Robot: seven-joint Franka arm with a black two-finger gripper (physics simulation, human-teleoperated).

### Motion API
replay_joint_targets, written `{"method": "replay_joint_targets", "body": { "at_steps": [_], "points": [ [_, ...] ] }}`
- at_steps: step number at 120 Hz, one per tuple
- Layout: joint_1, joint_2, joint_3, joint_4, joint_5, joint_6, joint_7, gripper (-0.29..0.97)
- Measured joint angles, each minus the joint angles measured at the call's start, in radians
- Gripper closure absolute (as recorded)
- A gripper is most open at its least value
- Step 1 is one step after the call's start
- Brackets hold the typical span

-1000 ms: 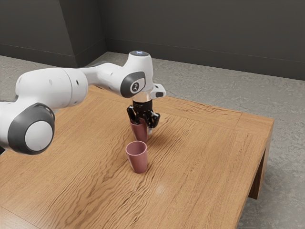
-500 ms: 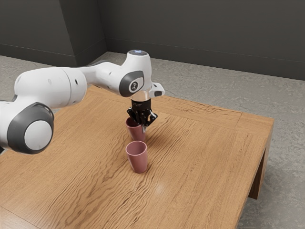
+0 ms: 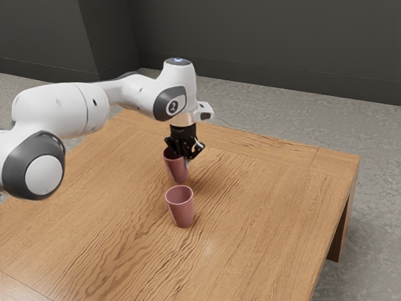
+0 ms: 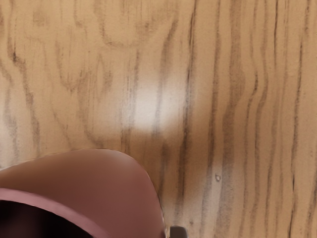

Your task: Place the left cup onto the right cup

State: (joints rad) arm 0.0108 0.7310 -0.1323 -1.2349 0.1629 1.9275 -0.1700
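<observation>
Gripper: fingers clenched on the rim of the held cup, grasping it from two sides.
Held cup: pink, hangs just under the fingers with its mouth up and a slight tilt; its base looks clear of the table.
Other cup: pink, upright on the table, below the fingers and nearer the exterior camera, apart from the held cup.
Change since 1.0 s ago: hand and held cup sit higher and have shifted a little toward the exterior view's left; the grasp is the same; the other cup has not moved.
Arm: comes in from the exterior view's left.
Wrist view: blurred pink held cup right under the hand, wood-grain table beyond it.
</observation>
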Motion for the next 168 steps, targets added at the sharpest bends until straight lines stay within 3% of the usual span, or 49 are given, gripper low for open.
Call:
{"method": "replay_joint_targets", "body": {
  "at_steps": [113,168],
  "points": [
    [-0.029,-0.234,0.000,-0.164,0.000,-0.001,-0.013,0.78],
    [-0.051,-0.289,-0.004,-0.205,-0.001,-0.001,-0.027,0.78]
  ]
}}
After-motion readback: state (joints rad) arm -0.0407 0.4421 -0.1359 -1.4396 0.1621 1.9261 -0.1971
